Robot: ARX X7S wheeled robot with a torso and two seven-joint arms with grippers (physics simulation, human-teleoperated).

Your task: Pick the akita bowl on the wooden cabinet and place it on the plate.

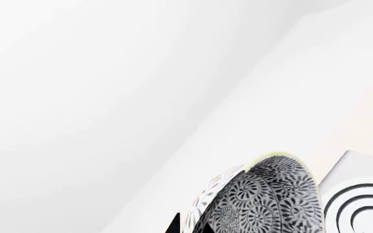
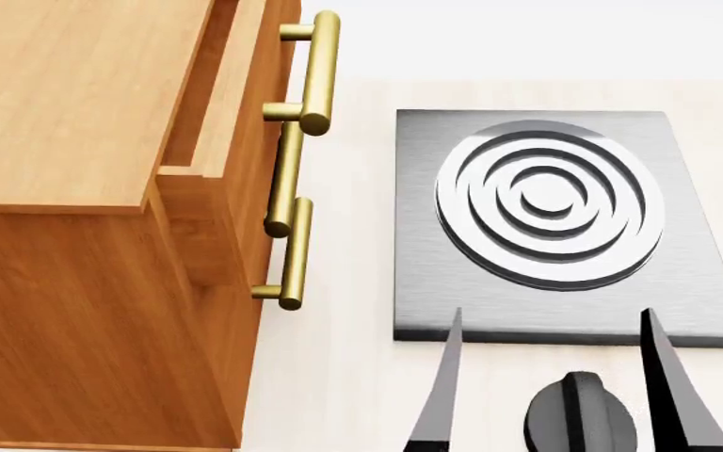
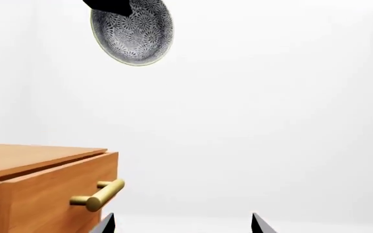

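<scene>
The bowl [image 3: 133,33] hangs in the air well above the cabinet [image 2: 72,235], tilted so its patterned outside faces the right wrist camera — a dark fingertip [image 3: 112,6] overlaps its upper edge there. In the left wrist view the same bowl [image 1: 264,199] fills the lower part of the picture, its spiral pattern close up and its pale rim [image 1: 280,156] turned away, with a small black tip [image 1: 173,224] of the left claw beside it; whether that claw is clamped on the bowl I cannot tell, since only slivers of it show. The grey stove slab [image 2: 550,226] with its raised rings lies on the pale counter [image 2: 336,358] just right of the cabinet, and a corner of it also shows past the bowl in the left wrist view. The cabinet's top drawer [image 2: 217,104] stands slightly out, its brass handles [image 2: 305,160] facing the slab. The right claw [image 2: 556,386] hovers over the slab's near edge, its two dark fingers [image 2: 443,395] standing well apart with nothing between them. The plate is not in any view.
</scene>
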